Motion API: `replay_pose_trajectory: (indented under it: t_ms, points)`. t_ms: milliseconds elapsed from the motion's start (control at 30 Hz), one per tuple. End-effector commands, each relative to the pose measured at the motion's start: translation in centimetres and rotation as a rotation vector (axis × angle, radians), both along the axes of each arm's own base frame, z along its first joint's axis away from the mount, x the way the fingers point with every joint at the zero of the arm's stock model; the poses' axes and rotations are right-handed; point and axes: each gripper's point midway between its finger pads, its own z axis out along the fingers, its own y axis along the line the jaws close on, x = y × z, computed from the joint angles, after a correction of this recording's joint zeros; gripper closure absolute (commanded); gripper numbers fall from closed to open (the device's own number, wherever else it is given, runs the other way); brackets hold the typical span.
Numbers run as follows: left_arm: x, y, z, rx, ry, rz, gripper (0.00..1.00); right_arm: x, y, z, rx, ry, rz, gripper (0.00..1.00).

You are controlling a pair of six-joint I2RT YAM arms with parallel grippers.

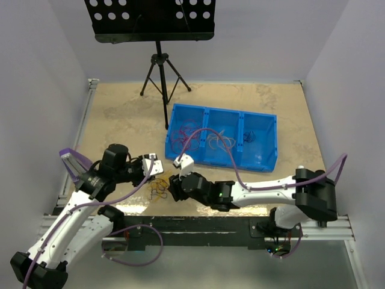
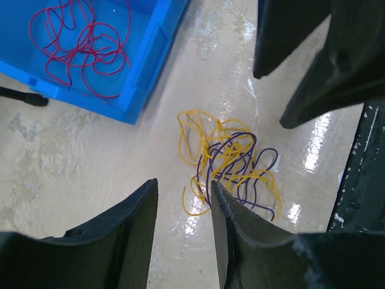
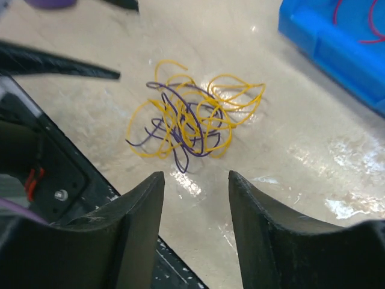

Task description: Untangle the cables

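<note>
1. Left tool: fingers spread, nothing between them, low over the counter near its front edge, aimed at the tangle.
2. Right tool: fingers spread too, empty, facing the tangle from the opposite side.
3. Tangle of cables: thin yellow and purple wires knotted in one loose clump, lying on the counter between the two tools. Neither tool touches it. It sits near the front edge, just short of the bin's left corner.
4. Blue bin: three compartments, behind the tangle, right of counter centre.
5. Red cables: loose curly loops in the bin's left compartment.
6. Pale cables: a few strands in the middle compartment; exact colour hard to tell.
7. Dark cables: small bunch in the right compartment; can't tell the colour.
8. Music stand: black, its tripod feet on the far part of the counter, behind the bin's left end.
</note>
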Motion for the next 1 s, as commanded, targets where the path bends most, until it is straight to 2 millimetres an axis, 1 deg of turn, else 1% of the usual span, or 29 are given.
replay_pose_trajectory:
  t_ms: [0,67,100,167,267,367,533,600,633,667,700,733,800,867,967]
  points:
    - [1.9,0.3,2.8,-0.042,-0.082,0.086,0.54,-0.1,3.3,1.5,0.06,-0.045,0.077,0.48]
    - [2.4,0.5,3.2,-0.051,-0.085,0.114,0.52,0.4,4.4,0.9,0.024,-0.068,0.084,0.48]
    - [2.6,0.7,3.3,-0.054,-0.085,0.126,0.51,0.6,4.9,0.2,-0.001,-0.078,0.09,0.48]
    - [3.0,0.8,3.6,-0.064,-0.088,0.145,0.5,1.1,5.8,0.2,-0.018,-0.103,0.091,0.48]
    - [3.3,1.0,4.0,-0.078,-0.091,0.168,0.5,1.6,6.5,-0.4,-0.05,-0.124,0.091,0.48]
    - [3.4,1.0,4.5,-0.089,-0.091,0.18,0.5,1.6,7.1,-1.2,-0.069,-0.129,0.103,0.5]
    - [3.6,1.1,5.2,-0.102,-0.101,0.195,0.5,1.9,7.3,-2.9,-0.103,-0.125,0.102,0.63]
    - [3.8,1.1,5.7,-0.112,-0.112,0.202,0.5,1.9,7.2,-3.0,-0.105,-0.127,0.094,0.7]
    - [3.8,1.1,5.8,-0.118,-0.115,0.205,0.5,1.9,7.0,-2.8,-0.1,-0.128,0.092,0.76]
    - [3.8,1.1,6.0,-0.125,-0.117,0.212,0.5,2.1,6.8,-2.4,-0.093,-0.134,0.08,0.81]
    - [4.0,1.1,6.1,-0.131,-0.117,0.221,0.49,2.2,6.6,-1.4,-0.073,-0.143,0.066,0.88]
    - [4.1,1.1,6.2,-0.136,-0.12,0.228,0.5,2.3,6.4,-0.5,-0.057,-0.154,0.056,0.91]
    - [4.4,1.2,6.3,-0.145,-0.12,0.248,0.49,2.6,5.7,1.5,-0.027,-0.167,0.032,0.96]
    - [4.5,1.1,6.2,-0.15,-0.115,0.25,0.48,2.8,4.7,4.0,0.014,-0.182,0.002,1.0]
    - [4.3,0.7,5.9,-0.149,-0.1,0.22,0.48,2.5,2.9,7.9,0.097,-0.191,-0.02,1.0]
